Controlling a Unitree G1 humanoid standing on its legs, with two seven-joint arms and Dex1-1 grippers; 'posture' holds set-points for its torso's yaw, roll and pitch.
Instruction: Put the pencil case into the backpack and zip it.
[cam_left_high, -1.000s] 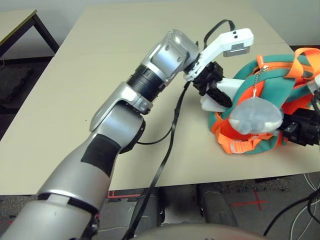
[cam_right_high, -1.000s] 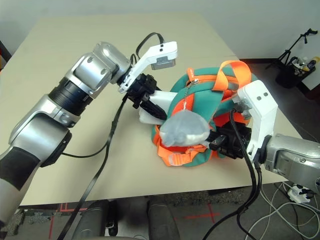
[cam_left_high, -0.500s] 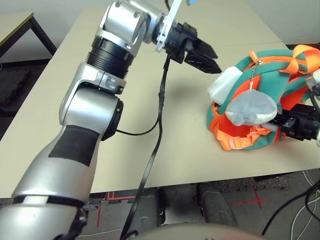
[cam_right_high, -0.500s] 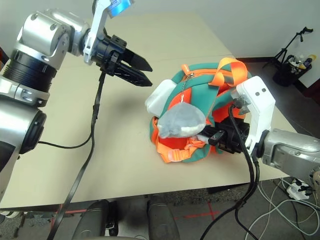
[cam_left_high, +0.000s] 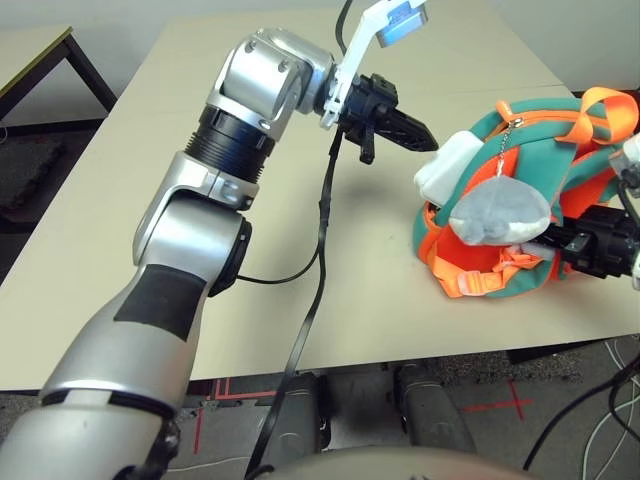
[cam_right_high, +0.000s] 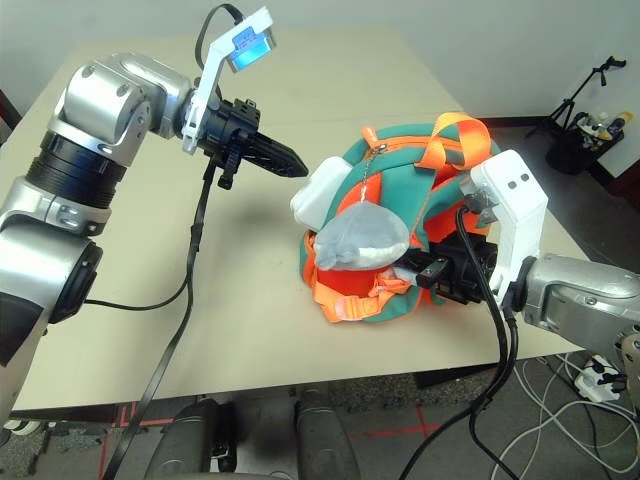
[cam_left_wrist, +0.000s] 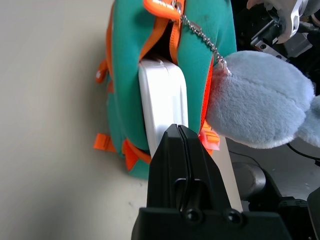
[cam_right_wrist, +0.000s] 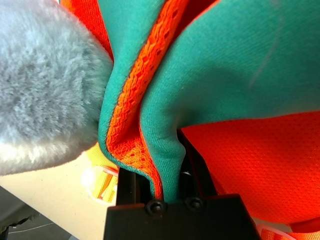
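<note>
Currently:
Pencil case (cam_right_high: 318, 196): half inside backpack (cam_right_high: 400, 180) opening, on tabletop (cam_right_high: 250, 300); no lettering legible.
Left gripper (cam_right_high: 300, 166): jaws closed, empty.
Right gripper (cam_right_wrist: 172, 185): jaws pinching backpack fabric.

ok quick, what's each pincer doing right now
Left pincer: closed, holding nothing, off the pencil case.
Right pincer: closed on a fold of the backpack.

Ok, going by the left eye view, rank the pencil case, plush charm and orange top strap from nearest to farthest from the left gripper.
1. pencil case, poking out of the backpack's near side.
2. plush charm, hanging lower on the front.
3. orange top strap, at the far right.
Measured from the left gripper.
</note>
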